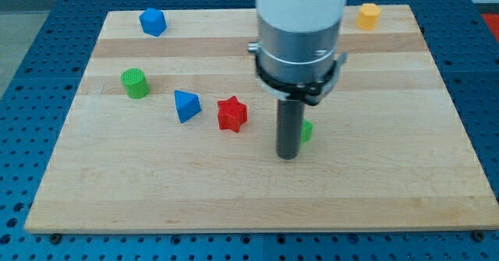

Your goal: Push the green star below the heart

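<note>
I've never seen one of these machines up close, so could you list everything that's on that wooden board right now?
Wooden board: one, light wood, on a blue perforated table.
Blue block: one, angular, top left.
Yellow block: one, top right.
Green cylinder: one, left side.
Blue triangular block: one, left of centre.
Red star: one, centre.
Green block: one, mostly hidden behind the rod, shape unclear.
Heart: none visible.
My tip: one, dark rod, touching or just beside the green block's left.
</note>
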